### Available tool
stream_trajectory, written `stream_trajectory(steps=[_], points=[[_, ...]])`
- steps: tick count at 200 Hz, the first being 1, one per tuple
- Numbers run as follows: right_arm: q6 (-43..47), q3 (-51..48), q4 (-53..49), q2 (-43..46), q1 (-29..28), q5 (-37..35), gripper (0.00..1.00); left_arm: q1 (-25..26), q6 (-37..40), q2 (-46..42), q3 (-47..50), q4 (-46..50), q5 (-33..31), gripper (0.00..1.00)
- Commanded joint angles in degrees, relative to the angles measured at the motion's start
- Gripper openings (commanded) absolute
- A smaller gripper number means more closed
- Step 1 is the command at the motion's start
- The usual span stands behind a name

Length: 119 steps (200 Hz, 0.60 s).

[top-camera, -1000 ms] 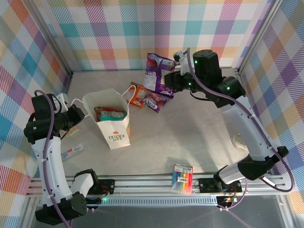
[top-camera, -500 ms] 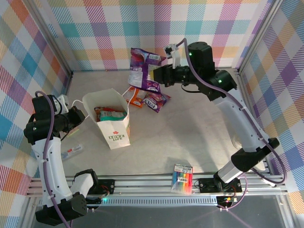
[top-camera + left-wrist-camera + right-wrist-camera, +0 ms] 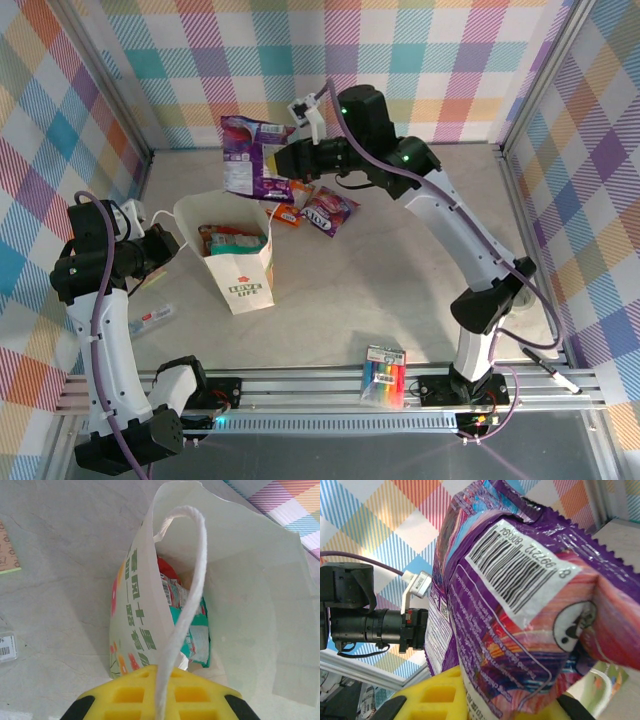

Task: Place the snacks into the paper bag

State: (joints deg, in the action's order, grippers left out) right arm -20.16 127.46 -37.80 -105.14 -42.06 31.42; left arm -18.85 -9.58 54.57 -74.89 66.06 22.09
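Now pink-purple packet point(image 3: 252, 160) nearer paper bag point(image 3: 243, 285).

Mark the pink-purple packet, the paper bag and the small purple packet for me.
pink-purple packet point(image 3: 252, 158), top external view, middle of its face.
paper bag point(image 3: 248, 285), top external view, wall with the red logo.
small purple packet point(image 3: 328, 209), top external view, its middle.

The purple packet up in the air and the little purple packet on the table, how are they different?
The big purple packet hangs in the air, pinched by the right gripper; the little purple packet lies flat on the table. The held one looks larger. It is close to the paper bag; the little one lies farther off, by an orange packet. Both are crinkly, purple, and outside the bag.
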Motion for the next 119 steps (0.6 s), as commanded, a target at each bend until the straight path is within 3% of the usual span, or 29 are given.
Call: stream_trajectory(steps=[1, 119], points=[[0.1, 4.4, 1.2, -1.9, -0.9, 3.3, 0.15, -0.7, -0.1, -1.0, -0.6, 0.9, 1.9, 0.09], [7.6, 12.9, -6.4, -13.0, -1.4, 7.7, 0.16, -0.8, -1.1, -1.1, -0.2, 0.1, 2.9, 0.08]])
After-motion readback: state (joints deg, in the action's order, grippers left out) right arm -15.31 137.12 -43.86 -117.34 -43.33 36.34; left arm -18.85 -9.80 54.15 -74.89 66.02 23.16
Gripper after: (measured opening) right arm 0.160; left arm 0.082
